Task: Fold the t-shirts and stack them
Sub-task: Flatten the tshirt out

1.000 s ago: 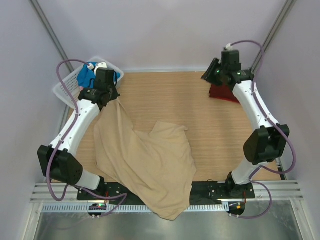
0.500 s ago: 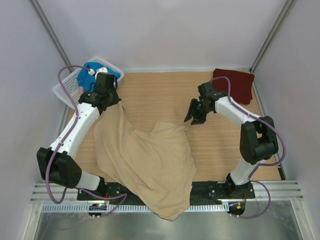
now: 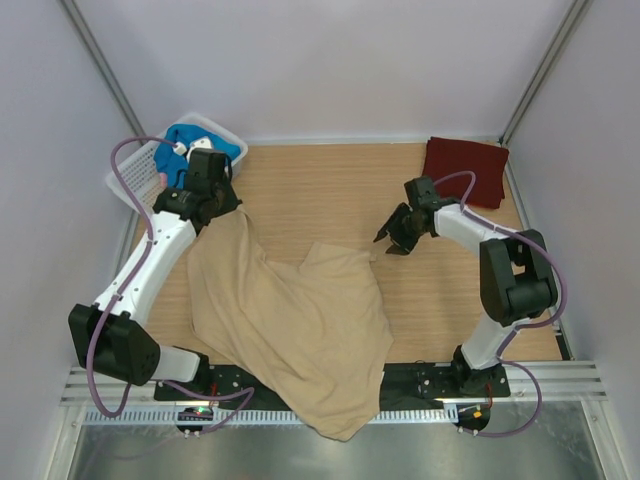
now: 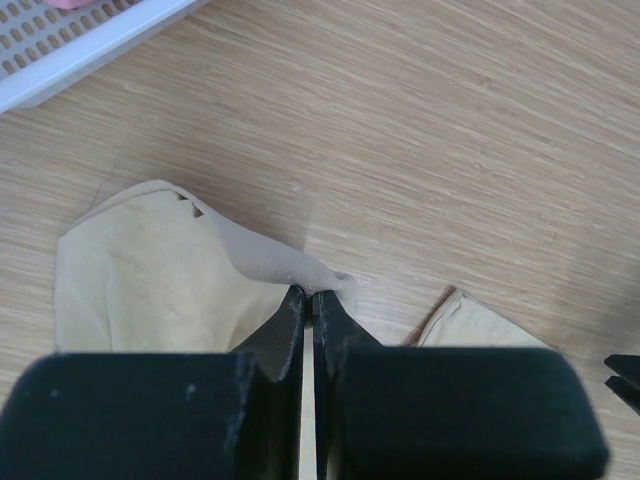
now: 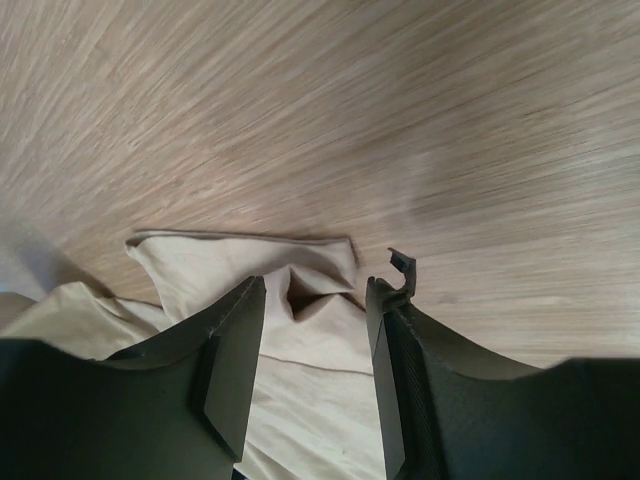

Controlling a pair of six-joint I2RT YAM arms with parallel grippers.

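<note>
**A:** Where is the tan shirt (image 3: 290, 320)?

**B:** It lies rumpled across the near left part of the surface (image 3: 320, 185). Its near end hangs past the front edge, between the two arm bases.

**A:** And the left hand (image 3: 224, 205)?

**B:** It is clamped tight on the tan shirt's far left corner, just in front of the basket (image 3: 130, 178). The wrist view shows the jaws pressed together with a fold of cloth pinched at their tips. The cloth slopes up to that hand from the surface.

**A:** Is the right hand (image 3: 396, 238) holding anything?

**B:** No. Its jaws stand apart at a middling gap and nothing is gripped. It sits at the shirt's far right corner, near the middle of the surface. In its own view, the fingers (image 5: 235, 340) straddle a small raised fold of that corner. I cannot tell whether they touch the cloth.

**A:** What about the other shirts?

**B:** The maroon shirt (image 3: 465, 170) lies folded flat at the far right corner of the surface, well apart from both hands. The blue shirt (image 3: 195, 140) is bunched inside the basket at the far left corner.
</note>
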